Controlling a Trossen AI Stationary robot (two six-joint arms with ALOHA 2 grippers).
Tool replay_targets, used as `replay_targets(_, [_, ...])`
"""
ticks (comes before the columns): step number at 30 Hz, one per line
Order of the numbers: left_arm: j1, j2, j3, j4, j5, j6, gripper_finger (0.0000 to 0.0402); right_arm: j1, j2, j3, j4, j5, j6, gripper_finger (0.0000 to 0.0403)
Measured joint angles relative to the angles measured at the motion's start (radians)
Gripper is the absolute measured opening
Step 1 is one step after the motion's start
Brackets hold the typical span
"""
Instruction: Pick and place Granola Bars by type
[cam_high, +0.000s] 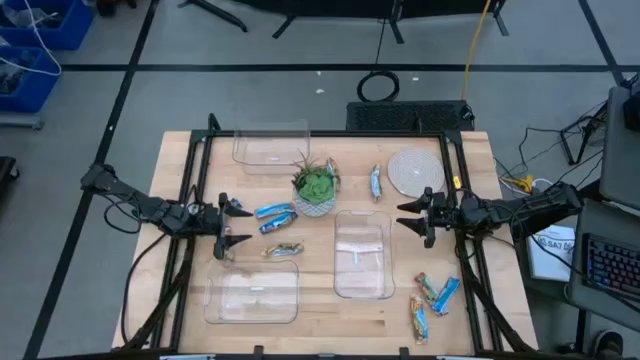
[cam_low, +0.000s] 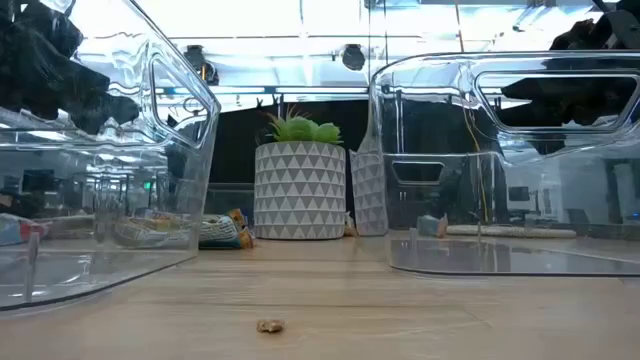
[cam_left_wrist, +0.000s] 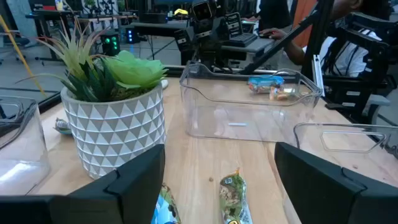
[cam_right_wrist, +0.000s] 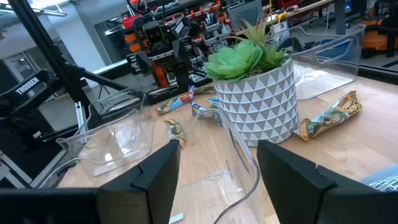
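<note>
Three clear bins sit on my table: the far bin (cam_high: 270, 146), the near-left bin (cam_high: 252, 293) and the centre bin (cam_high: 362, 256), all without bars inside. Two blue bars (cam_high: 275, 217) lie beside the potted plant (cam_high: 316, 188), with a tan multicoloured bar (cam_high: 283, 249) just below them. Another blue bar (cam_high: 376, 182) lies between the plant and a round lid (cam_high: 415, 171). More bars (cam_high: 432, 298) are clustered at the near-right corner. My left gripper (cam_high: 232, 225) hangs spread wide beside the blue pair, holding nothing. My right gripper (cam_high: 413, 214), jaws also apart and empty, is just right of the centre bin.
</note>
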Motion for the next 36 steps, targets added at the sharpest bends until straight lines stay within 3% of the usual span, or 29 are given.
replay_targets(12, [0.0, 0.0, 0.0, 0.057, -0.013, -0.027, 0.0306, 0.0, 0.0, 0.0, 0.005, 0.002, 0.006, 0.0208])
replay_targets(16, [0.0, 0.0, 0.0, 0.204, -0.085, -0.076, 0.0305, 0.0, 0.0, 0.003, 0.097, 0.026, 0.064, 0.0208])
replay_targets(21, [0.0, 0.004, 0.081, 0.317, -0.112, 0.042, 0.0305, 0.0, 0.009, 0.075, 0.151, 0.028, 0.053, 0.0208])
replay_targets(27, [0.0, 0.123, 0.332, 0.213, -0.157, 0.23, 0.0305, 0.0, 0.128, 0.312, 0.15, 0.06, -0.012, 0.0208])
replay_targets(31, [0.0, 0.271, 0.521, 0.112, -0.261, 0.225, 0.0305, -0.001, 0.286, 0.529, 0.111, 0.138, -0.098, 0.0208])
replay_targets(34, [0.009, 0.376, 0.645, 0.064, -0.373, 0.181, 0.0305, -0.001, 0.423, 0.704, 0.035, 0.245, -0.17, 0.0208])
replay_targets(36, [0.028, 0.443, 0.706, 0.043, -0.439, 0.171, 0.0305, -0.003, 0.526, 0.807, -0.01, 0.374, -0.213, 0.0208])
